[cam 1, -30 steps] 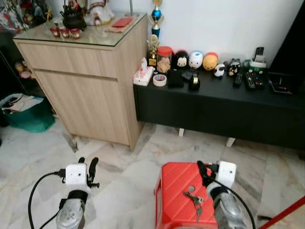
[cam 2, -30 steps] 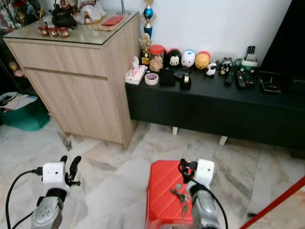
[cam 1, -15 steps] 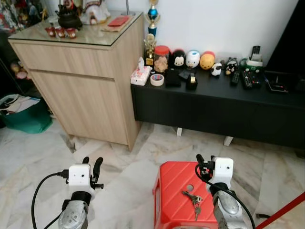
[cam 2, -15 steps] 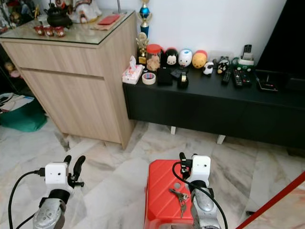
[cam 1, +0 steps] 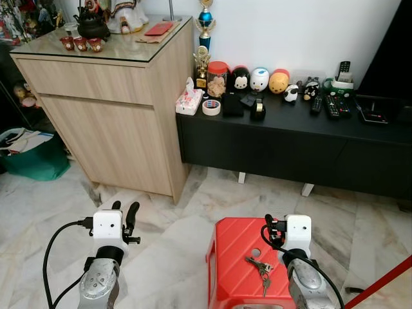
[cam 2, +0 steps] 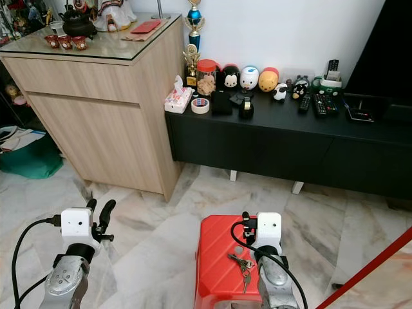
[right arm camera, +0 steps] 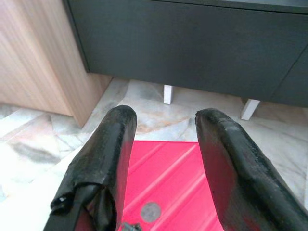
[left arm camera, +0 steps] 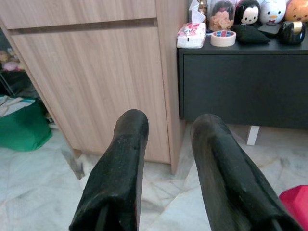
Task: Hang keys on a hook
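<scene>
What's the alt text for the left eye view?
A bunch of keys lies on a red stool, with the open right gripper just above it. The open left gripper hovers over marble floor, facing a wooden cabinet and a black console.

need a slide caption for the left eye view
Keys lie on a red stool beside the open right pincer; no hook visible.
</scene>
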### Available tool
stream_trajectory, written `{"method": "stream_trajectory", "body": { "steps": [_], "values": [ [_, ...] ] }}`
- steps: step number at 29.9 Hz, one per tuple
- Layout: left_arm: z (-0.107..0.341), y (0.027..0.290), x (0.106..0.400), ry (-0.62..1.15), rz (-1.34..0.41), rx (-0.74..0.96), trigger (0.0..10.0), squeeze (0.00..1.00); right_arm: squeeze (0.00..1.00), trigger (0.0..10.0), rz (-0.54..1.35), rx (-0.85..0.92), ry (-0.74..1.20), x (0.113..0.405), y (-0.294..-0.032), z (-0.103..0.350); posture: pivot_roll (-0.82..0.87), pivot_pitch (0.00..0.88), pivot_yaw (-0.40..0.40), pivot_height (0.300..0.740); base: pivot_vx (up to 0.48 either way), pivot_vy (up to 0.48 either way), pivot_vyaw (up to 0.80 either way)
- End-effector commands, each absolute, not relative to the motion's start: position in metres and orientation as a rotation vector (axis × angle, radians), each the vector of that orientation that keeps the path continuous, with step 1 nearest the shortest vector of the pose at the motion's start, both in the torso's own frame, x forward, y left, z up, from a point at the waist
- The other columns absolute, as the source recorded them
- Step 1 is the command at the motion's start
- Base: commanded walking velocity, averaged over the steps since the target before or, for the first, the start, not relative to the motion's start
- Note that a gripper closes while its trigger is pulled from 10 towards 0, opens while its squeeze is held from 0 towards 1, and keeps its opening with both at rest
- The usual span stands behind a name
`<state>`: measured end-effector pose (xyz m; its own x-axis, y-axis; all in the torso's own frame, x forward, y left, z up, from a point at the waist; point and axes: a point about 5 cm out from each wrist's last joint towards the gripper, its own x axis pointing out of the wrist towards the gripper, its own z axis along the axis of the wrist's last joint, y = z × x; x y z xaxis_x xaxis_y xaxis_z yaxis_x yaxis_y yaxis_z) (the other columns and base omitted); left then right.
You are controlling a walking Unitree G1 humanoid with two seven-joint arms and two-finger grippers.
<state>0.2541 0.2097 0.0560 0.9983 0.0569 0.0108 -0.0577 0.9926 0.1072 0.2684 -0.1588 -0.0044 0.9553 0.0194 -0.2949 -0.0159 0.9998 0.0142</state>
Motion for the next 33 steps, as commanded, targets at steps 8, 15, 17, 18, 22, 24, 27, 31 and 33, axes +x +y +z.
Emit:
{"method": "stream_trajectory", "body": {
  "steps": [8, 15, 17, 18, 22, 24, 27, 31, 33],
  "values": [
    [0.055, 0.212, 0.253, 0.018, 0.057, 0.124, 10.0, 0.0, 0.0, 10.0, 0.028, 0.02, 0.332, 0.271, -0.153, -0.006, 0.04, 0.0, -0.004, 0.665, 0.0, 0.0, 0.0],
    [0.055, 0.208, 0.254, 0.024, 0.034, 0.126, 10.0, 0.0, 0.0, 10.0, 0.026, 0.037, 0.362, 0.269, -0.154, -0.01, 0.05, 0.0, -0.002, 0.665, 0.0, 0.0, 0.0],
    [0.055, 0.208, 0.254, 0.024, 0.032, 0.126, 10.0, 0.0, 0.0, 10.0, 0.028, 0.035, 0.374, 0.267, -0.154, -0.012, 0.05, 0.0, -0.002, 0.665, 0.0, 0.0, 0.0],
    [0.055, 0.208, 0.254, 0.025, 0.031, 0.127, 10.0, 0.0, 0.0, 10.0, 0.027, 0.034, 0.379, 0.266, -0.154, -0.013, 0.05, 0.0, -0.001, 0.665, 0.0, 0.0, 0.0],
    [0.055, 0.207, 0.254, 0.03, 0.026, 0.127, 10.0, 0.0, 0.0, 10.0, 0.034, 0.023, 0.429, 0.264, -0.153, -0.018, 0.05, 0.0, 0.0, 0.66, 0.0, 0.0, 0.0],
    [0.055, 0.206, 0.254, 0.031, 0.024, 0.127, 10.0, 0.0, 0.0, 10.0, 0.037, 0.026, 0.426, 0.264, -0.152, -0.018, 0.05, 0.0, 0.0, 0.65, 0.0, 0.0, 0.0],
    [0.054, 0.205, 0.254, 0.033, 0.021, 0.127, 10.0, 0.0, 0.0, 10.0, 0.038, 0.033, 0.402, 0.264, -0.152, -0.016, 0.05, 0.0, -0.001, 0.641, 0.0, 0.0, 0.0],
    [0.054, 0.204, 0.255, 0.039, 0.013, 0.126, 10.0, 0.0, 0.0, 10.0, 0.041, 0.027, 0.406, 0.265, -0.151, -0.016, 0.05, 0.0, -0.002, 0.641, 0.0, 0.0, 0.0],
    [0.054, 0.204, 0.255, 0.042, 0.01, 0.126, 10.0, 0.0, 0.0, 10.0, 0.043, 0.03, 0.405, 0.266, -0.151, -0.016, 0.05, 0.0, -0.002, 0.641, 0.0, 0.0, 0.0]
  ]
}}
